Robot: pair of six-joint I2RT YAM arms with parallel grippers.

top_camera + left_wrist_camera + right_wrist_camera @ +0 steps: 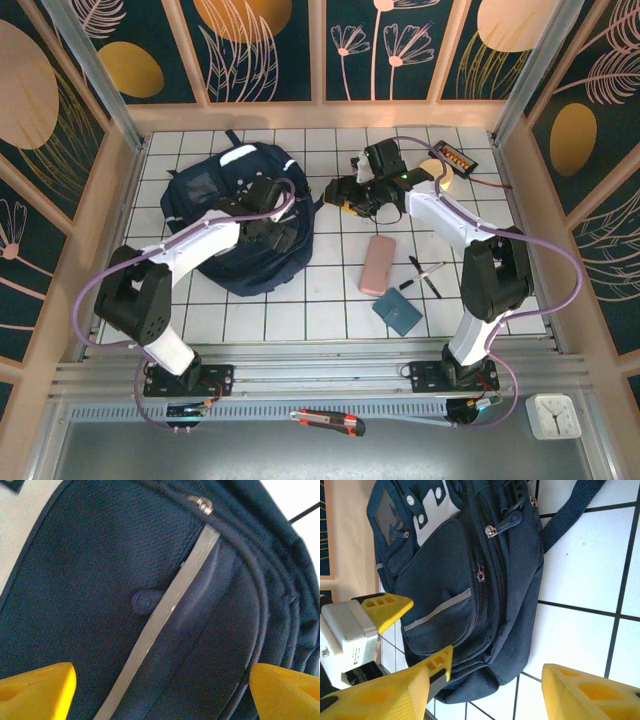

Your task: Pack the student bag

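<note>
ok so the left gripper (160, 695) is spread wide with nothing in it, yellow fingertips (37, 690) poking in at the bottom corners of its wrist view, hovering right over the student bag (90, 580). Between them you get dark navy fabric, a grey reflective stripe (170, 615) running diagonally up the middle, a little round stud (142, 601) just left of it, and a metal zipper pull (200, 502) near the top

From the top camera that gripper (270, 205) sits over the right half of the bag (215, 195), which lies left of centre on the white tiled table (300, 310)

The right gripper (485, 700) is also released, nothing between its fingers at the bottom of its view. It's looking sideways at the bag (455, 580), with a dark strap (570, 510) trailing toward the upper right. From above it (345, 195) hangs just right of the bag

Further out, right of centre: a pink case (378, 264), a teal booklet (397, 311) below it, couple of pens (425, 275) beside them. A box cutter (327, 420) lies along the bottom edge, and a white clock (553, 415) sits lower right
</note>
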